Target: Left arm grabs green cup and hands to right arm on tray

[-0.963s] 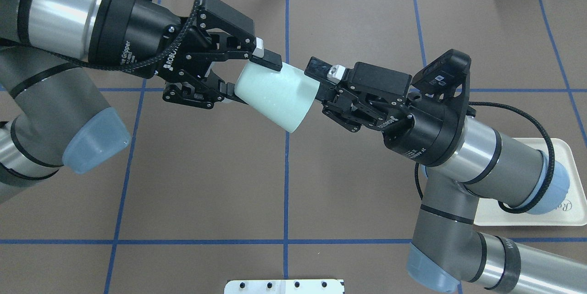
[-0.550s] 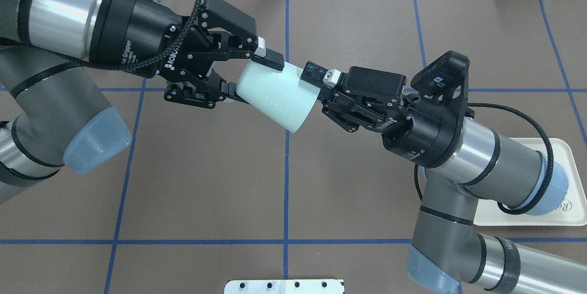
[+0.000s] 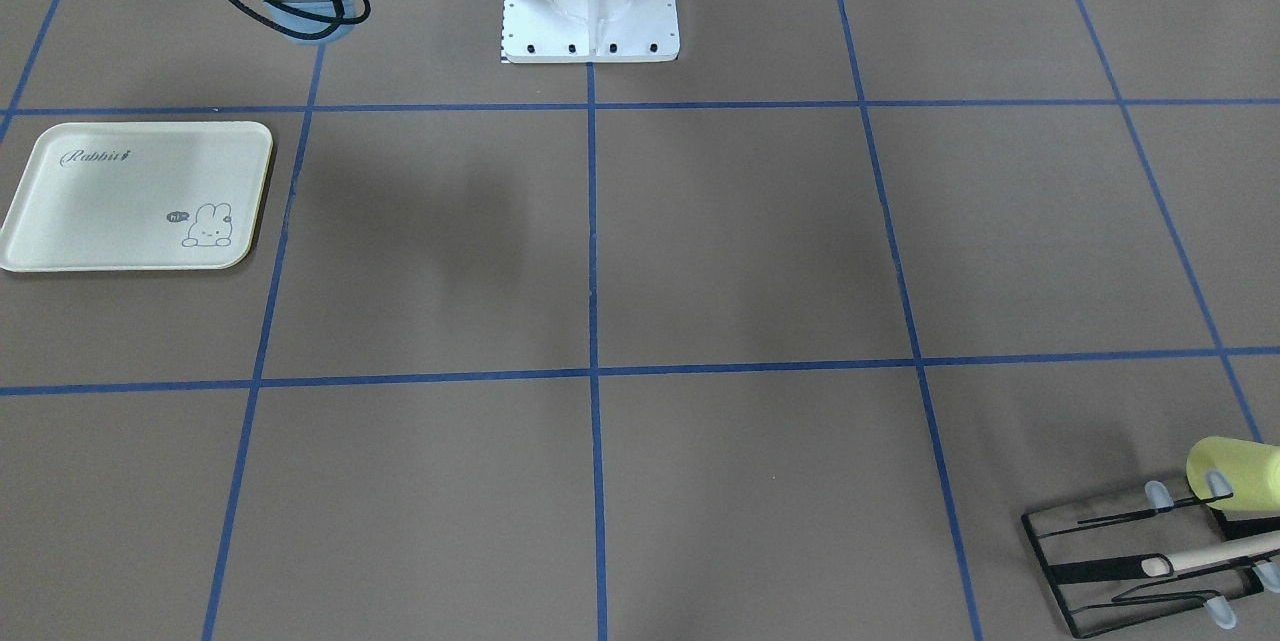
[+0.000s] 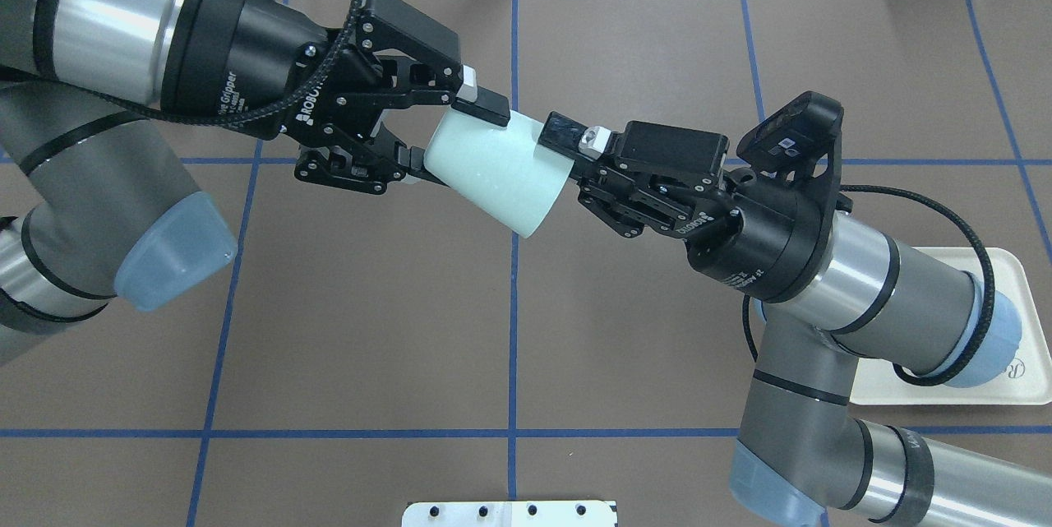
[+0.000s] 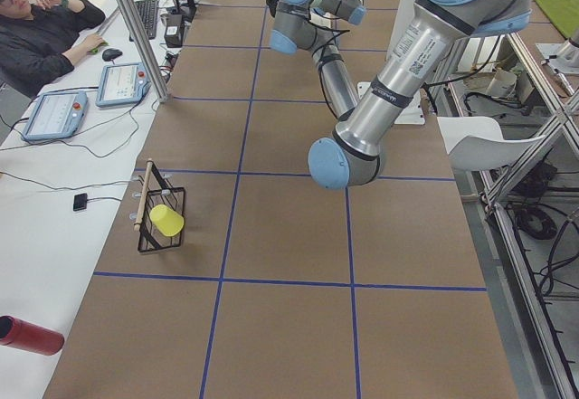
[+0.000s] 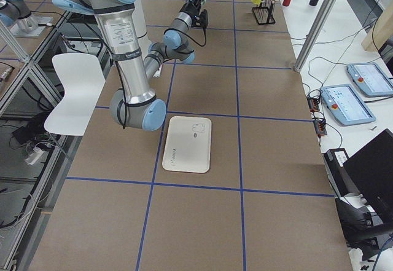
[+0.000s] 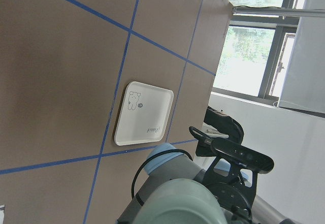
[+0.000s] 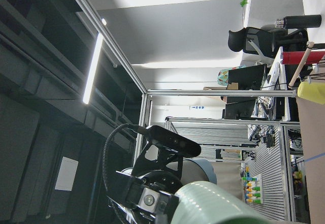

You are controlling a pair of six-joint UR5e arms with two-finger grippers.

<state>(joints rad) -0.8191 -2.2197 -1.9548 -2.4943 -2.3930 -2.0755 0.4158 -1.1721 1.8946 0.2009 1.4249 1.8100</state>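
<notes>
The green cup (image 4: 493,173) hangs on its side above the table's middle, rim toward the right arm. My left gripper (image 4: 448,135) is shut on its narrow base end. At the rim stands my right gripper (image 4: 567,157), open, with one finger (image 4: 565,132) lying over the outside of the cup wall and the other hidden behind the cup. The left wrist view shows the cup (image 7: 177,203) at the bottom edge, and its ribbed rim (image 8: 213,206) fills the bottom of the right wrist view. The cream tray (image 3: 130,196) lies flat with nothing on it, partly under the right arm (image 4: 1037,330).
A black wire rack (image 3: 1150,561) with a yellow cup (image 3: 1230,471) and a wooden stick stands at the table's far corner on the robot's left. The white base plate (image 3: 590,1) sits at the robot's edge. A person (image 5: 45,37) sits at the side desk.
The right gripper has closed a little, and its upper finger still overlaps the rim. The left gripper and cup have stayed nearly still.
</notes>
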